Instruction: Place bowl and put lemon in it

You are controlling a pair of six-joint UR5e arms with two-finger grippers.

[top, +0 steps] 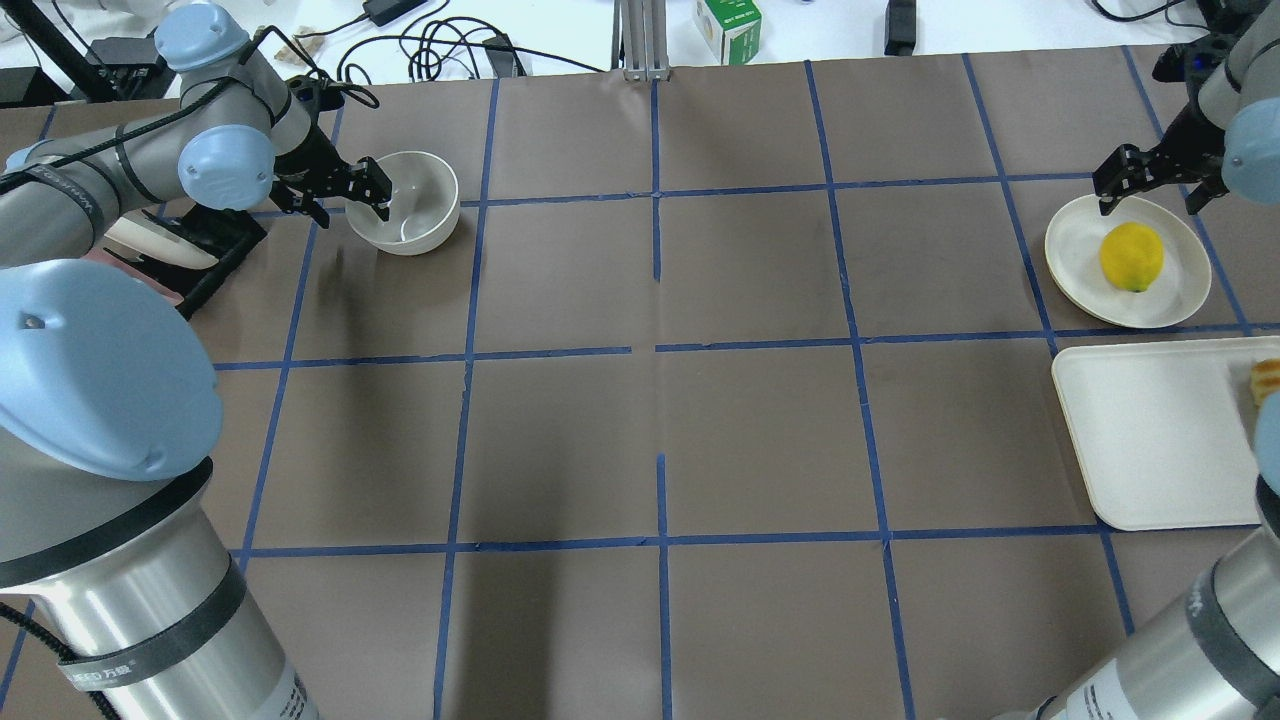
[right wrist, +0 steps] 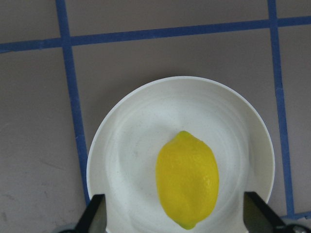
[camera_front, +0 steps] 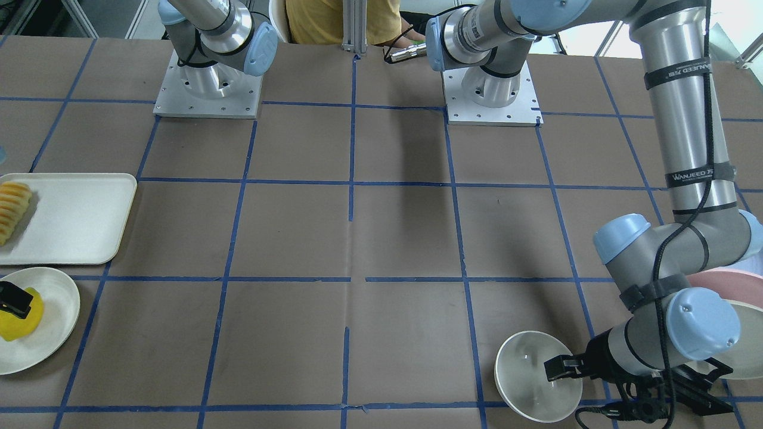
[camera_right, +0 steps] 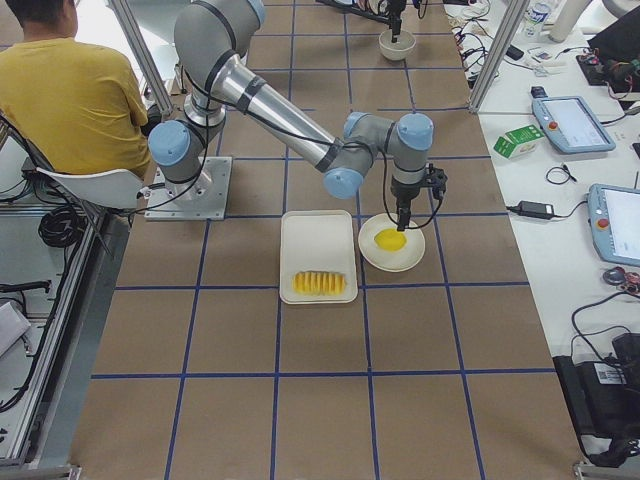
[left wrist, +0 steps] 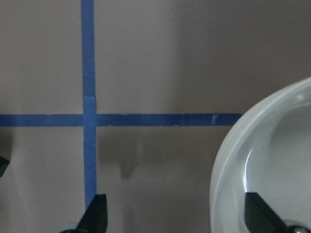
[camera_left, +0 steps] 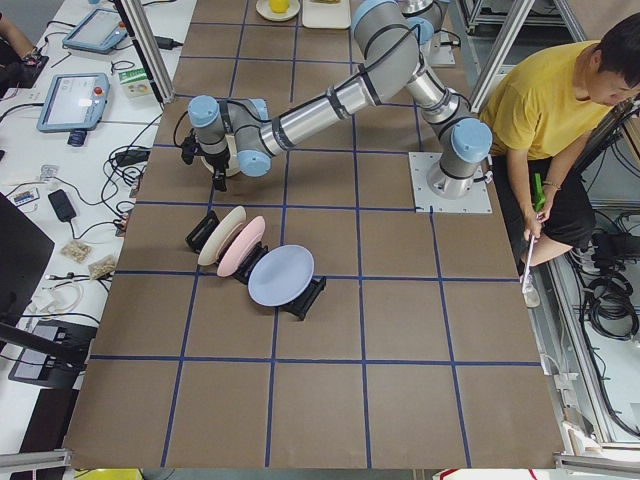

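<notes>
- Currently the left gripper (left wrist: 177, 216) is spread, one finger inside the bowl (top: 432, 232) and one outside its wall, at the table's far left.
- Right gripper (right wrist: 176, 216) hangs spread over the lemon (top: 1131, 257), which lies on a plate (top: 1075, 250).
- Bowl: probably rigid, glossy, breakable; pinch the wall.
- Lemon: probably firm (may roll); grip across its short axis.

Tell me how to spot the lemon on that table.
Look to the table's right end in the overhead view, where a rectangular white tray sits. Beside it is a round white plate, and the lemon lies on it: whole, bright yellow, unlike the ridged bread on the tray.
</notes>
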